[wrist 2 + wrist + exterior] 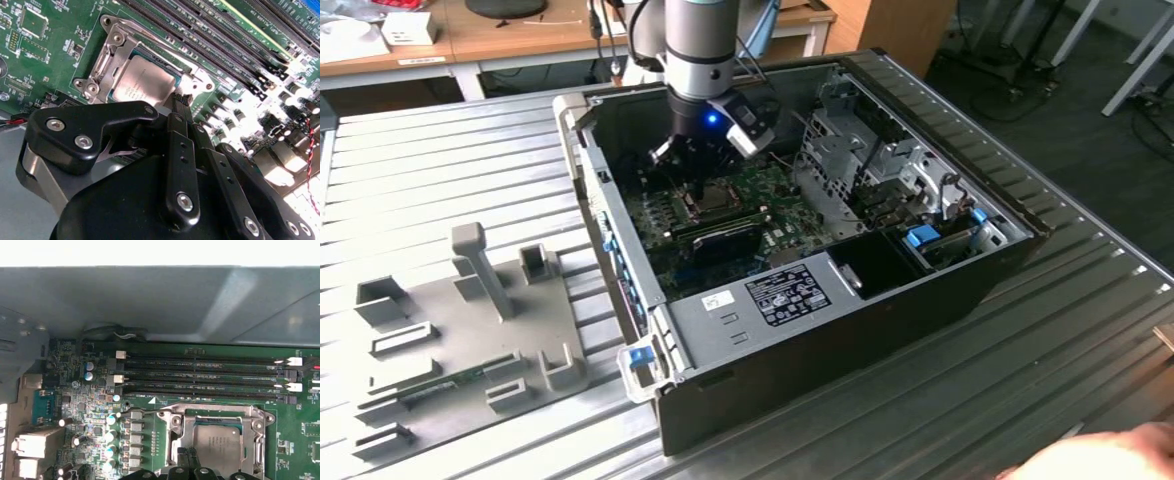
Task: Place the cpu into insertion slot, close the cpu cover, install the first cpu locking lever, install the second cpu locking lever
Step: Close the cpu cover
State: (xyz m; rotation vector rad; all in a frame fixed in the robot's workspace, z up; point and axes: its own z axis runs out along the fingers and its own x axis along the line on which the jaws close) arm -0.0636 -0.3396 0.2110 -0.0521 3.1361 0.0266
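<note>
**Exterior view.** An open computer case point(854, 330) lay on its side on a ribbed metal desk point(440, 170). The robot arm point(700, 50) reached straight down into the case. The hand point(707, 185) hung low over the green circuit board point(774, 215), directly above the insertion slot point(718, 207). A grey fixture tray point(454, 330) with upright holders sat on the desk towards the exterior view's left, well apart from the case. A person's hand point(1107, 455) showed at the lower corner on the exterior view's right.

**Wrist views.** The cpu point(140, 82) point(217, 442) sat in the insertion slot, its dull grey top facing up. The cpu cover point(112, 55) point(186, 435) lay flat over it, and its window framed the metal top. The long black memory slots point(215, 40) point(200, 372) ran just beside the socket.

**Hand.** In both wrist views the black fingers point(180, 150) of the hand were drawn together with no gap visible between the tips, and nothing could be seen held between them. The tips stood at one edge of the cpu cover. Whether they touched the metal could not be told, nor could the position of the locking levers.
</note>
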